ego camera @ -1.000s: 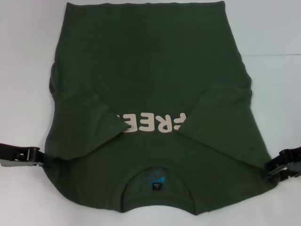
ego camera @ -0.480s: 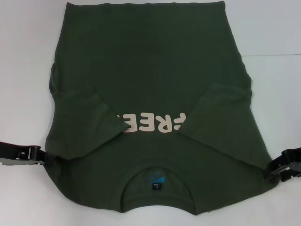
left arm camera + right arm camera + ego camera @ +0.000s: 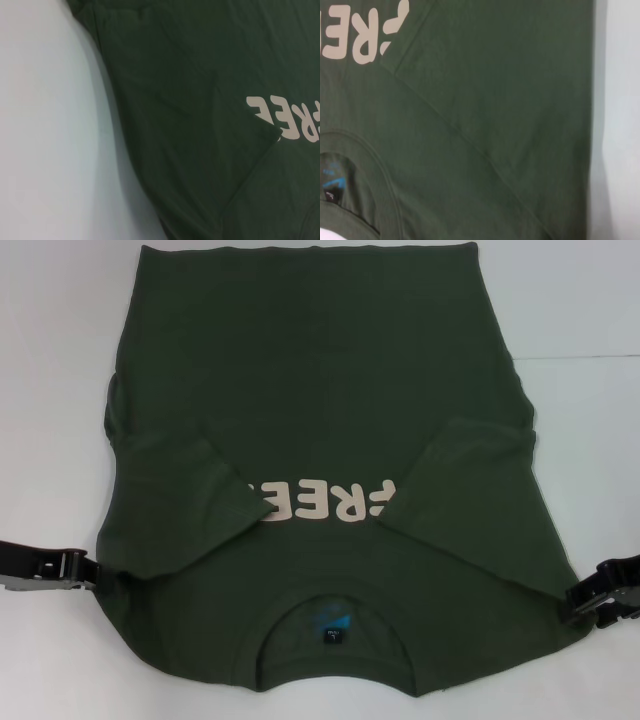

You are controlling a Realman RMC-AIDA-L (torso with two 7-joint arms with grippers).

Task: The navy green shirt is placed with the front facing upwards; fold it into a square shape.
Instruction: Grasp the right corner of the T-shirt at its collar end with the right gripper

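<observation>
Lettering: we read cream "FREE" (image 3: 322, 502) on the dark olive-green cotton T-shirt (image 3: 320, 370), sleeves folded over its ends.
Neck label: small dark tag (image 3: 331, 637), blue print unreadable.
Surface: white table (image 3: 570, 300).
Left gripper (image 3: 88, 575): at the shirt's shoulder edge; we cannot tell its state.
Right gripper (image 3: 572, 600): at the opposite shoulder edge; cannot tell.

Table (image 3: 60, 390): bare white surface lay open on both sides of the navy green shirt (image 3: 320, 390).
Near edge: left gripper (image 3: 85, 575) and right gripper (image 3: 575, 600) flanked the shoulders.
</observation>
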